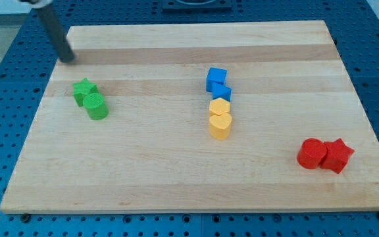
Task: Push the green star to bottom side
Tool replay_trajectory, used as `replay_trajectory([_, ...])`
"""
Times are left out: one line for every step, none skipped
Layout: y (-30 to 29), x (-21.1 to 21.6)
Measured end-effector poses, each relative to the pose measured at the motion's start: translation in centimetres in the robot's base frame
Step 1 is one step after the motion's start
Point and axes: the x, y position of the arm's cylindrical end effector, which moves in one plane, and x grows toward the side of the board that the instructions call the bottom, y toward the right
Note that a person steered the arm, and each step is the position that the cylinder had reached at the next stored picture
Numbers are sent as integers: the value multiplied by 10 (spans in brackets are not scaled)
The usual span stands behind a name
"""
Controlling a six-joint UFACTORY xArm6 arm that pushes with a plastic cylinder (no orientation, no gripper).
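**Rod poised up-left of the green star, push not yet begun**

The wooden board (196, 191) fills the view. Near its centre stand two blue blocks (217, 83) just beyond two yellow blocks (220, 118) in a line; at the lower right sit a red cylinder (312, 153) and a red star (337, 155), touching. At the left, the green star (83, 91) touches a green cylinder (97, 105) just below-right. The tip (67, 59) rests near the star, up-left, holding nothing and touching nothing. This looks like the approach step. Next, the tip probably needs to settle directly above the star and drive downward, though the cylinder may get carried along.
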Motion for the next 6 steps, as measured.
replay_trajectory([29,24])
replay_trajectory([29,58])
replay_trajectory([18,107])
replay_trajectory([14,123])
replay_trajectory([14,124])
replay_trajectory([17,95])
